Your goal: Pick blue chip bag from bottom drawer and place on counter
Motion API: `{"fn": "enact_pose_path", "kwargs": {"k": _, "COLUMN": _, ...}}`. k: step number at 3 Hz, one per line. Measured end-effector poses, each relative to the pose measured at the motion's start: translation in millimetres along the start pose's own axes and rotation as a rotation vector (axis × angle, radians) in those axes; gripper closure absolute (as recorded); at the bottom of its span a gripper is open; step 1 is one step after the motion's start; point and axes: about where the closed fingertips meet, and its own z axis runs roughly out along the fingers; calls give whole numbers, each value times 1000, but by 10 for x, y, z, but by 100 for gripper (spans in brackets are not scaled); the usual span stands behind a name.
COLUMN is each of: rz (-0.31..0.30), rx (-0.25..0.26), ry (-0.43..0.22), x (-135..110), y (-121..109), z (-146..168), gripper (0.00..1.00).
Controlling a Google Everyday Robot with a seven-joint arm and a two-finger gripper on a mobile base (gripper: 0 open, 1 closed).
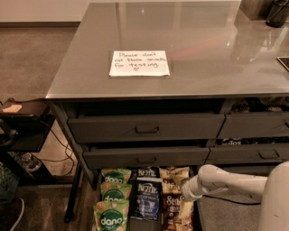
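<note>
The bottom drawer (98, 198) stands pulled open under the counter (203, 49), packed with snack bags. A navy blue chip bag (146, 199) with white "Kettle" lettering lies in the middle row, and a second like it (147, 172) lies behind it. Green "dang" bags (111, 215) fill the left row and tan-and-brown bags (174, 177) the right row. My white arm reaches in from the right. Its gripper (183, 193) is low over the tan-and-brown bags, just right of the blue chip bag, with its tip hidden behind the wrist.
A white handwritten note (139, 63) lies on the counter. Two drawers (146, 128) with slot handles are above the open one, and more drawers (257, 153) are to the right. A dark side stand (22, 122) with cables is at the left. A dark cup (276, 13) sits at the far right.
</note>
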Motion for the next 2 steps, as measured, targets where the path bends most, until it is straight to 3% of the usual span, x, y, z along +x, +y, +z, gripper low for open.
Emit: {"fn": "enact_pose_path", "kwargs": {"k": 2, "rz": 89, "rx": 7, "ry": -179, "x": -339, "y": 17, "z": 331, "gripper": 0}}
